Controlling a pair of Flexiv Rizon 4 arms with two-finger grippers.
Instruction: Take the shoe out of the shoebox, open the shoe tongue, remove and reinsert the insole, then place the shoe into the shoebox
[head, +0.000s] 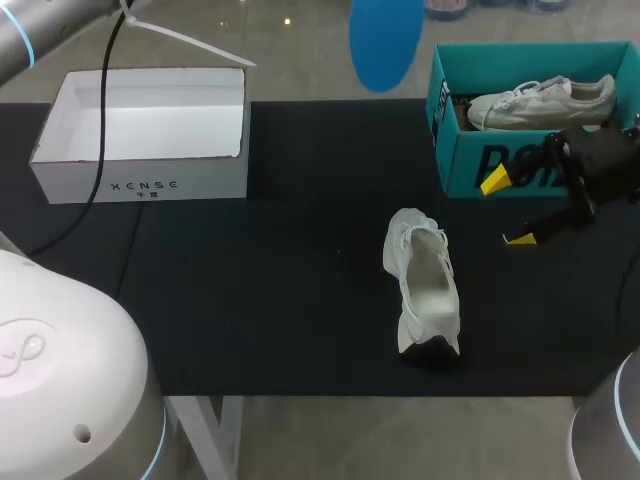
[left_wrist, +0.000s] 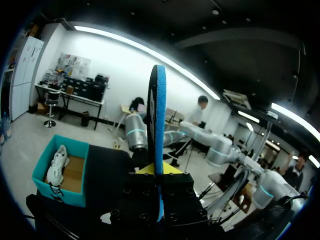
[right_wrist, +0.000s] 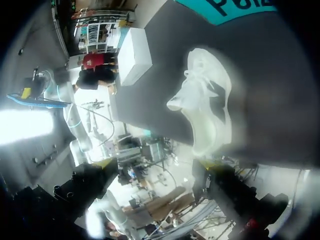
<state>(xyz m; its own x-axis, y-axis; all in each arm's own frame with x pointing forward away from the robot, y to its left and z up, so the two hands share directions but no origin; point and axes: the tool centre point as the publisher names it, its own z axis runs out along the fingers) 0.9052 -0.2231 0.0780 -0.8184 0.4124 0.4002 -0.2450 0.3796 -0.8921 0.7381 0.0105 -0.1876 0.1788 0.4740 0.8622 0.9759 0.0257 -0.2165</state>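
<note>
Left jaws pinch blue insole (left_wrist: 159, 115) by its flat faces, high above counter (head: 250, 300). Right jaws wide apart, hold nothing. White shoe (head: 425, 285) lies just ahead of them. Best way: right jaws steady shoe, left jaws slide insole in toe first, slowly.
</note>
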